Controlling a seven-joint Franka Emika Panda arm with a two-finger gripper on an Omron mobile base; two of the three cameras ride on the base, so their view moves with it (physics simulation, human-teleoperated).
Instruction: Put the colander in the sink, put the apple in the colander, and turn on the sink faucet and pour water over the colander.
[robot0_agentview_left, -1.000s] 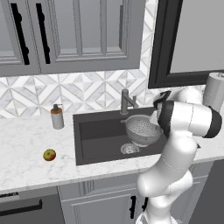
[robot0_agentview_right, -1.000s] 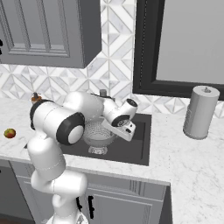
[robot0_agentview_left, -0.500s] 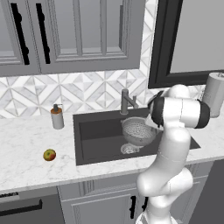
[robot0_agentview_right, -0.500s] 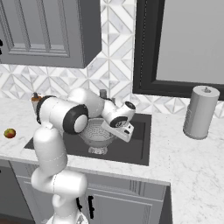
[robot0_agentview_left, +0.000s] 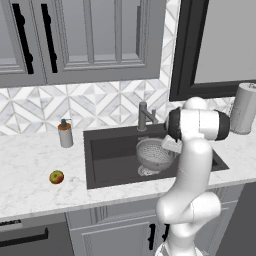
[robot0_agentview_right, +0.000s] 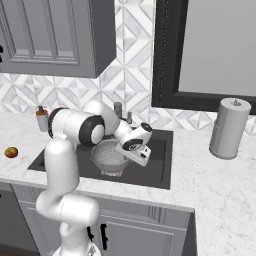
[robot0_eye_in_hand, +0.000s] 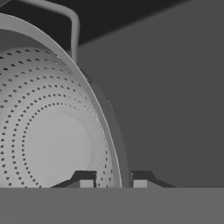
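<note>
The silver-grey colander (robot0_agentview_left: 155, 154) (robot0_agentview_right: 109, 155) stands upright in the dark sink (robot0_agentview_left: 110, 150) (robot0_agentview_right: 161, 150), near the drain. My gripper (robot0_agentview_left: 169, 146) (robot0_agentview_right: 127, 150) (robot0_eye_in_hand: 113, 183) is at its right rim, open, one fingertip inside the rim and the other outside, with a gap showing on either side. The pierced bowl (robot0_eye_in_hand: 52, 140) and one wire handle fill the left of the hand view. The apple (robot0_agentview_left: 56, 177) (robot0_agentview_right: 11, 152) lies on the marble counter left of the sink. The dark faucet (robot0_agentview_left: 143, 115) (robot0_agentview_right: 119, 110) stands behind the basin, with no water seen.
An orange-topped soap bottle (robot0_agentview_left: 65, 133) (robot0_agentview_right: 42, 118) stands on the counter at the sink's back left. A grey paper-towel roll (robot0_agentview_left: 244, 108) (robot0_agentview_right: 228, 128) stands on the counter to the right. Wall cabinets hang above, and a dark-framed window is behind the sink.
The arm's upper joints have swung round while the hand stays low at the colander's rim. The colander has moved slightly left toward the drain; the apple has not moved.
</note>
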